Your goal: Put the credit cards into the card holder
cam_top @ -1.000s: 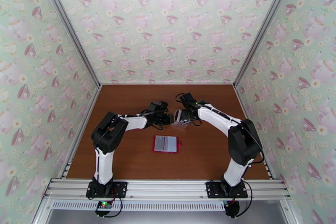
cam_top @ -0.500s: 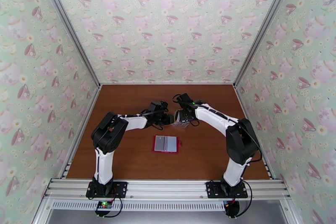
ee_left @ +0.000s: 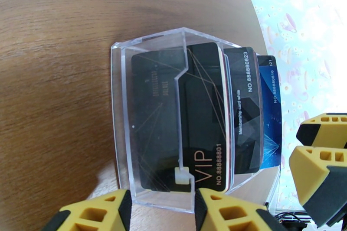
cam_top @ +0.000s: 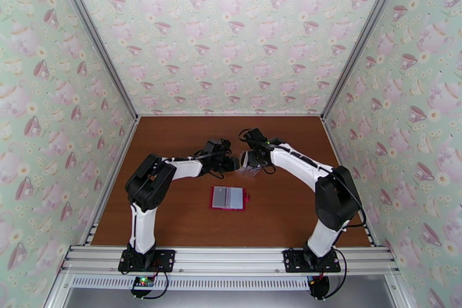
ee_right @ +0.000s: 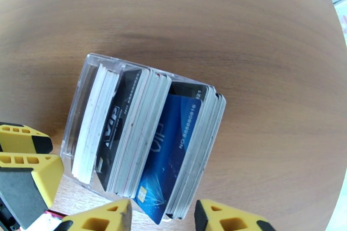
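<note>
The credit cards (ee_right: 173,141) stand on edge, packed in a clear plastic rack (ee_right: 82,97): black VIP cards, a blue one and white ones. From the left wrist, the cards (ee_left: 199,115) show through the rack's wall (ee_left: 121,110). My left gripper (ee_left: 162,203) is shut on the rack's near end. My right gripper (ee_right: 162,212) is open, its fingers either side of the blue card's corner. From above, both grippers meet at the rack (cam_top: 249,168), the left gripper (cam_top: 234,163) beside the right gripper (cam_top: 252,159). The red card holder (cam_top: 229,197) lies open in front of them, grey-blue inside up.
Brown table (cam_top: 289,216) walled by teapot-patterned panels with metal posts. My right gripper's fingers (ee_left: 325,158) show at the right edge of the left wrist view, close to the rack. Bare wood lies around the card holder.
The right wrist has shifted slightly left over the rack and its jaws have parted. The left arm, rack and card holder have not moved.
</note>
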